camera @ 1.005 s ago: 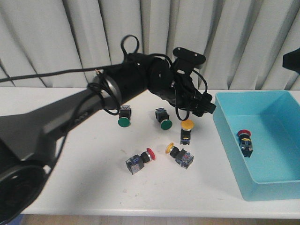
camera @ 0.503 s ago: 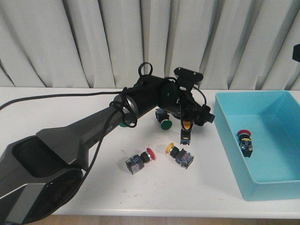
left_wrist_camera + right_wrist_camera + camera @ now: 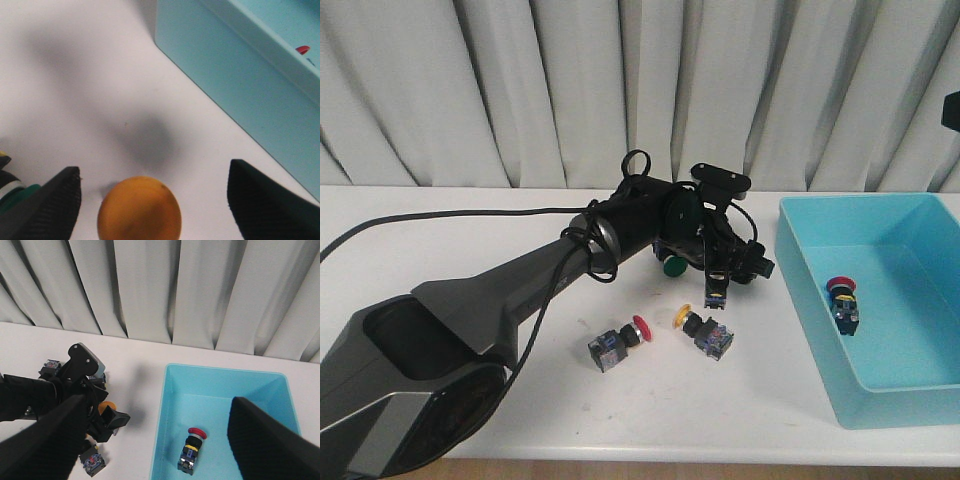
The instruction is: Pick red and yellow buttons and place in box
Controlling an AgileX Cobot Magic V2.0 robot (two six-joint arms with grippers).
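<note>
My left gripper (image 3: 730, 270) is open low over the table, one finger on either side of a yellow button (image 3: 717, 285). In the left wrist view its orange-yellow cap (image 3: 139, 210) sits between the fingers (image 3: 45, 205), nearer one of them and touching neither. A second yellow button (image 3: 705, 333) and a red button (image 3: 618, 342) lie nearer the front edge. The turquoise box (image 3: 900, 330) stands at the right with one red button (image 3: 842, 300) in it. High above the box, my right gripper (image 3: 155, 440) hangs open with nothing in it.
A green-capped button (image 3: 672, 266) lies just left of the left gripper, partly hidden by the arm. The box's near wall (image 3: 230, 65) stands a short way right of the yellow cap. Grey curtains hang behind the white table (image 3: 520, 400).
The left gripper has come down and slightly forward from above the buttons to straddle the yellow button. Nothing has been gripped, and the other buttons have not moved.
</note>
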